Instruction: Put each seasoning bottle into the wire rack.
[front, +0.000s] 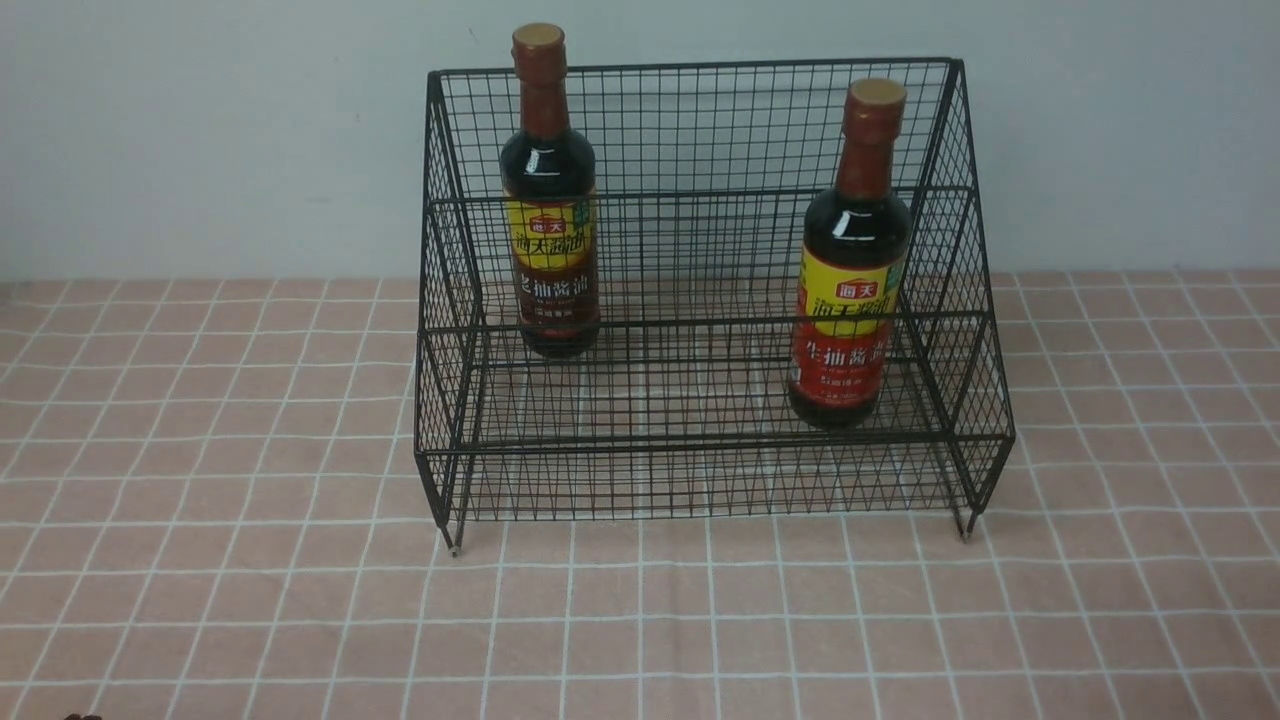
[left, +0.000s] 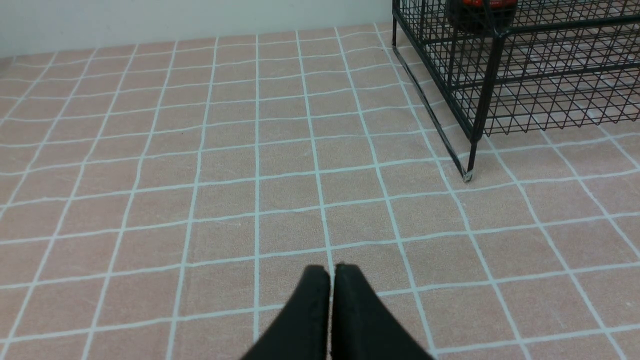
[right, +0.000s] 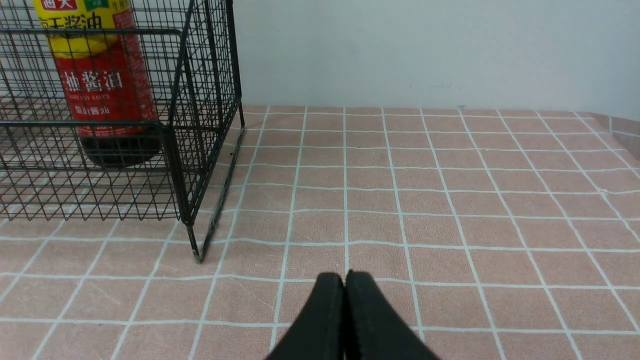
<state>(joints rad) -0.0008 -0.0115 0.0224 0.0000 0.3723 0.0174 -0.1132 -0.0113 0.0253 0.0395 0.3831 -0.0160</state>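
Observation:
The black wire rack (front: 700, 480) stands at the back middle of the table. The brown-label bottle (front: 550, 200) stands upright on its upper tier at the left. The red-label bottle (front: 850, 260) stands upright on the lower tier at the right; it also shows in the right wrist view (right: 102, 85), and only the brown-label bottle's base shows in the left wrist view (left: 481, 10). My left gripper (left: 331, 272) is shut and empty over bare cloth, short of the rack's corner foot (left: 467, 175). My right gripper (right: 344, 279) is shut and empty, beside the rack's other front foot (right: 197, 255).
A pink checked tablecloth (front: 640, 620) covers the table. A pale wall (front: 200, 130) runs close behind the rack. The table's right edge shows in the right wrist view (right: 620, 125).

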